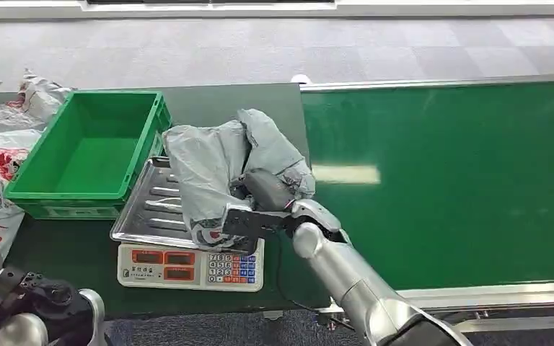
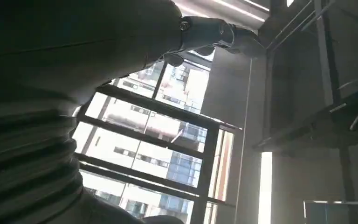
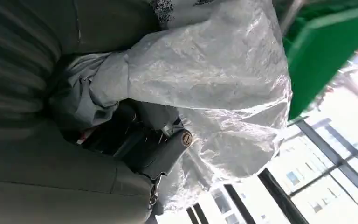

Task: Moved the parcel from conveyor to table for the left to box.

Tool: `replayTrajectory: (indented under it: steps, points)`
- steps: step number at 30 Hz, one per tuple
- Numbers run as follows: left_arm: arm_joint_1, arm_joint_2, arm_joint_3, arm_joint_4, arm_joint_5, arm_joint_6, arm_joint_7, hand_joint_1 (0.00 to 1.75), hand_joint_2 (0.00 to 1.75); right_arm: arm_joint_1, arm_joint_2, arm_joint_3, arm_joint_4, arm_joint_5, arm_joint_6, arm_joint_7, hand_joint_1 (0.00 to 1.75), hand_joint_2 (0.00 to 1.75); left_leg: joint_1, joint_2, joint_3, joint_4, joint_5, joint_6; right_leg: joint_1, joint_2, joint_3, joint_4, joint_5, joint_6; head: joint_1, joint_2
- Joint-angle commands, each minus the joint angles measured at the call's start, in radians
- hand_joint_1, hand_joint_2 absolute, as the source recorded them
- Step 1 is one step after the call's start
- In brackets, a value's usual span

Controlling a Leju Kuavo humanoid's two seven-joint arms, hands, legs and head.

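Note:
A crumpled grey plastic parcel (image 1: pixel 216 162) hangs over the metal tray of a weighing scale (image 1: pixel 144 209) on the dark green table. My right hand (image 1: pixel 263 198) grips the parcel from its right side, the fingers buried in the plastic. Close up, the right wrist view has the grey parcel (image 3: pixel 214 88) bunched against my right hand (image 3: pixel 144 144). An empty green box (image 1: pixel 90 151) stands just left of the scale. My left hand (image 2: pixel 214 35) points up toward a ceiling and windows with nothing in it, its fingers wide open.
The green conveyor belt (image 1: pixel 447 180) runs along the right, bare apart from a light reflection. White printed bags (image 1: pixel 0 158) lie at the table's far left. The scale's keypad and display (image 1: pixel 191 265) face the front edge. Grey carpet floor lies beyond.

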Motion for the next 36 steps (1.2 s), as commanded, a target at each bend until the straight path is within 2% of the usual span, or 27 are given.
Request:
replayTrajectory:
  steps: [1, 2, 3, 6, 9, 12, 14, 15, 21, 22, 26, 33, 34, 35, 36]
  points:
    - [-0.053, -0.019, 0.010, 0.095, -0.006, 0.019, 0.003, 0.00, 1.75, 0.003, -0.121, 0.253, -0.222, -0.269, 0.182, 0.001, 1.75, 1.75, 0.000, -0.005, 0.000, -0.003, 0.002, -0.002, -0.001, -0.002, 0.000, -0.003, 0.001, 0.003, 0.000, 0.000]
    - [-0.053, -0.019, 0.010, 0.095, -0.006, 0.019, 0.003, 0.00, 1.75, 0.003, -0.121, 0.253, -0.222, -0.269, 0.182, 0.001, 1.75, 1.75, 0.000, -0.005, -0.001, -0.002, 0.002, -0.001, 0.000, -0.002, 0.000, -0.002, 0.001, 0.002, 0.000, 0.000]
    - [-0.076, -0.018, 0.004, 0.122, -0.012, 0.025, 0.003, 0.00, 1.75, 0.007, -0.145, 0.313, -0.266, -0.329, 0.217, 0.001, 1.75, 1.75, 0.000, -0.006, -0.001, -0.003, 0.003, -0.002, -0.001, -0.003, 0.000, -0.003, 0.001, 0.003, 0.000, 0.000]
    - [-0.075, -0.014, 0.011, 0.115, -0.012, 0.041, 0.003, 0.00, 1.75, -0.020, -0.117, 0.360, -0.186, -0.312, 0.149, 0.001, 1.75, 1.75, 0.000, -0.005, -0.001, -0.001, 0.002, -0.001, 0.000, -0.003, -0.001, -0.002, 0.001, 0.002, 0.000, 0.000]
    - [-0.050, -0.007, 0.016, 0.087, -0.013, 0.038, 0.003, 0.00, 1.75, -0.055, -0.065, 0.339, -0.066, -0.266, 0.074, 0.001, 1.75, 1.75, -0.001, -0.003, 0.000, -0.004, 0.003, -0.002, -0.001, 0.001, 0.000, -0.004, 0.003, 0.003, 0.000, 0.000]
    - [-0.037, -0.003, 0.013, 0.078, -0.018, 0.039, 0.003, 0.00, 1.75, -0.064, -0.056, 0.314, -0.030, -0.250, 0.042, 0.001, 1.75, 1.75, 0.000, -0.001, 0.000, -0.003, 0.002, -0.002, -0.001, 0.002, -0.001, -0.002, 0.002, 0.002, 0.000, 0.000]
    - [-0.036, -0.003, 0.014, 0.076, -0.022, 0.046, 0.003, 0.00, 1.75, -0.064, -0.047, 0.288, -0.009, -0.243, 0.008, 0.001, 0.96, 1.75, 0.000, -0.002, 0.000, -0.001, 0.001, -0.001, -0.001, 0.000, 0.000, -0.001, 0.001, 0.001, 0.000, 0.000]
    - [-0.031, -0.004, 0.013, 0.073, -0.022, 0.045, 0.003, 0.00, 1.75, -0.063, -0.042, 0.275, 0.001, -0.238, -0.011, 0.001, 0.00, 1.75, 0.000, -0.003, 0.000, -0.003, 0.002, -0.002, -0.001, -0.001, 0.000, -0.002, 0.002, 0.002, 0.000, 0.000]
    - [-0.026, 0.013, -0.004, 0.073, -0.029, 0.054, 0.003, 0.00, 1.75, -0.062, -0.033, 0.242, 0.016, -0.186, -0.040, 0.001, 0.00, 1.75, 0.000, -0.003, 0.000, -0.004, 0.003, -0.002, -0.001, 0.000, 0.000, -0.003, 0.002, 0.003, 0.000, 0.000]
    - [-0.021, 0.015, -0.005, 0.070, -0.030, 0.061, 0.003, 0.00, 1.75, -0.064, -0.029, 0.237, 0.021, -0.158, -0.074, 0.015, 0.00, 0.00, 0.000, -0.003, -0.001, -0.001, 0.001, -0.002, -0.001, -0.001, 0.000, -0.001, 0.001, 0.002, 0.000, 0.000]
    - [-0.007, 0.028, -0.019, 0.059, -0.041, 0.075, 0.003, 0.00, 1.75, -0.058, -0.026, 0.183, -0.007, -0.153, -0.087, 0.027, 0.00, 0.00, 0.000, -0.002, -0.001, -0.002, 0.002, -0.002, -0.001, 0.000, 0.000, -0.001, 0.001, 0.002, 0.000, 0.000]
    - [0.015, 0.062, -0.059, 0.054, -0.050, 0.101, 0.003, 0.00, 1.75, -0.023, -0.052, 0.121, -0.119, -0.145, -0.026, 0.037, 0.00, 0.00, -0.001, -0.005, -0.001, -0.004, 0.003, -0.003, -0.001, -0.001, 0.000, -0.003, 0.002, 0.002, 0.000, 0.000]
    - [0.025, 0.030, -0.026, 0.060, -0.066, 0.047, 0.003, 0.00, 1.75, -0.011, -0.053, 0.091, -0.136, -0.120, -0.033, 0.031, 0.00, 0.00, 0.000, -0.005, 0.000, -0.006, 0.004, -0.003, -0.001, -0.001, 0.001, -0.005, 0.003, 0.003, 0.000, 0.000]
    - [0.026, 0.045, -0.045, 0.069, -0.068, 0.071, 0.003, 0.00, 1.75, 0.001, -0.056, 0.079, -0.162, -0.088, -0.094, 0.040, 0.00, 0.00, 0.000, -0.003, -0.001, -0.002, 0.002, -0.002, -0.001, -0.001, 0.000, -0.002, 0.001, 0.002, 0.000, 0.000]
    - [0.026, 0.045, -0.045, 0.069, -0.068, 0.071, 0.003, 0.00, 1.75, 0.001, -0.056, 0.079, -0.162, -0.088, -0.094, 0.040, 0.00, 0.00, 0.000, -0.004, 0.000, -0.004, 0.003, -0.002, -0.001, -0.001, 0.000, -0.003, 0.002, 0.002, 0.000, 0.000]
